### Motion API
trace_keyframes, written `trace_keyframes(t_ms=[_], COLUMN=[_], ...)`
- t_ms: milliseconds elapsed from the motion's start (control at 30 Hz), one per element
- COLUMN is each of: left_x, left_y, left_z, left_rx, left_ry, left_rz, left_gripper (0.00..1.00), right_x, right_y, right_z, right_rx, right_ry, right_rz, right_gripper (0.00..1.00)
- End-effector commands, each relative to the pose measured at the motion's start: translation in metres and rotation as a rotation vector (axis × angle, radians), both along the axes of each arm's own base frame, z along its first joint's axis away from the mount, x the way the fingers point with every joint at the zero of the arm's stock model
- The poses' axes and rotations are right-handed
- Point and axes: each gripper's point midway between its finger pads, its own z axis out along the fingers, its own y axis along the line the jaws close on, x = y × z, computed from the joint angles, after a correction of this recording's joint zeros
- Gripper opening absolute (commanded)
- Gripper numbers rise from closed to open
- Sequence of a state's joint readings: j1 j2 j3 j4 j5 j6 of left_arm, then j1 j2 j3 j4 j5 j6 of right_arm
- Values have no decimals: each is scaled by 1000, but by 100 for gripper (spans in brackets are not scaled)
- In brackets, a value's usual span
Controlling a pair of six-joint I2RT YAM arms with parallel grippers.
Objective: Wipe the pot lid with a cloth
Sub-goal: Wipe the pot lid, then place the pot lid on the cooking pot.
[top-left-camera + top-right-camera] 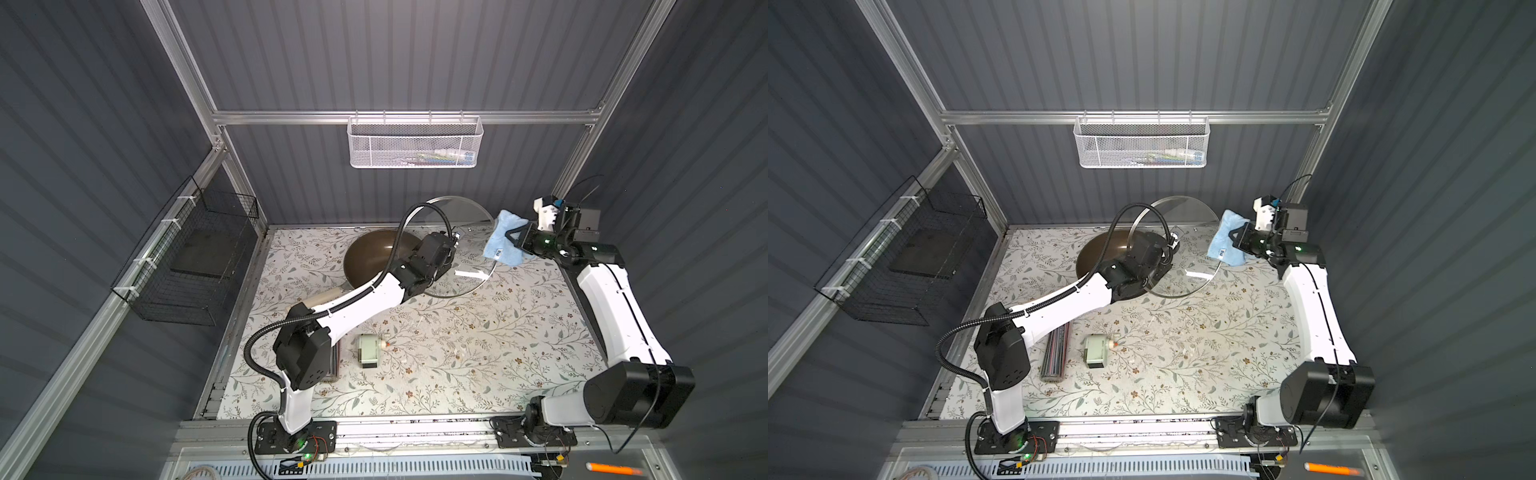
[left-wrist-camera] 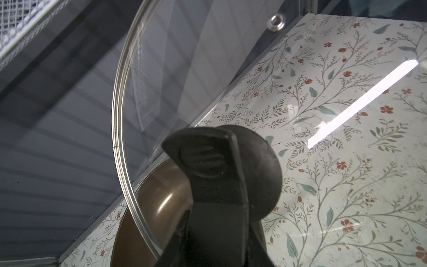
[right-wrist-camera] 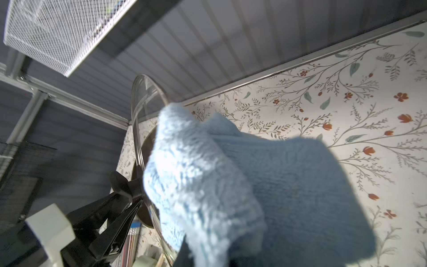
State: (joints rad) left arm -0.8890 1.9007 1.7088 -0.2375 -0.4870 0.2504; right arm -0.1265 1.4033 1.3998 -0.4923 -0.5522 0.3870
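Blue cloth (image 1: pixel 504 221) is hanging pinched in the right gripper (image 1: pixel 509 238) at the right edge of the glass pot lid (image 1: pixel 469 245). The left gripper (image 3: pixel 135 193) is clamping the lid's black handle (image 2: pixel 265 166), holding it tilted above the table (image 1: pixel 457 353) beside the brown pan (image 1: pixel 370 257).

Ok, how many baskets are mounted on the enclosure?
2: a white mesh basket hangs on the back rail, a black wire basket on the left side wall. I see no others.

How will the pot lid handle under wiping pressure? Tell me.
Probably stiff and fragile: the pot lid is clear glass with a metal rim. Held tilted by its handle in the left gripper, it may pivot when the cloth presses.
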Motion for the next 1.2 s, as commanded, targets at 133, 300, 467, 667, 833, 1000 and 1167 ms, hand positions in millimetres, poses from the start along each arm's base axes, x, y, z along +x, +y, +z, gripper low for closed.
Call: trace_keyframes(t_ms=[133, 300, 467, 667, 833, 1000, 1167], left_x=[5, 16, 11, 5, 10, 17, 36], left_y=[37, 61, 71, 95, 103, 88, 80], left_z=[129, 115, 88, 88, 85, 68, 44], left_rx=[-326, -135, 95, 318, 470, 499, 499], left_ry=[-138, -95, -22, -21, -38, -19, -3], left_rz=[60, 88, 61, 60, 53, -8, -7], left_gripper=[0, 0, 0, 0, 0, 0, 0], right_x=[4, 3, 1, 1, -2, -6, -8], right_y=[3, 6, 5, 5, 4, 0, -1], right_z=[13, 8, 1, -5, -7, -19, -27], right_rx=[130, 158, 157, 163, 155, 135, 137], right_ry=[-68, -67, -54, -32, -29, 0, 14], right_rz=[19, 27, 24, 17, 5, -18, -30], right_gripper=[0, 0, 0, 0, 0, 0, 0])
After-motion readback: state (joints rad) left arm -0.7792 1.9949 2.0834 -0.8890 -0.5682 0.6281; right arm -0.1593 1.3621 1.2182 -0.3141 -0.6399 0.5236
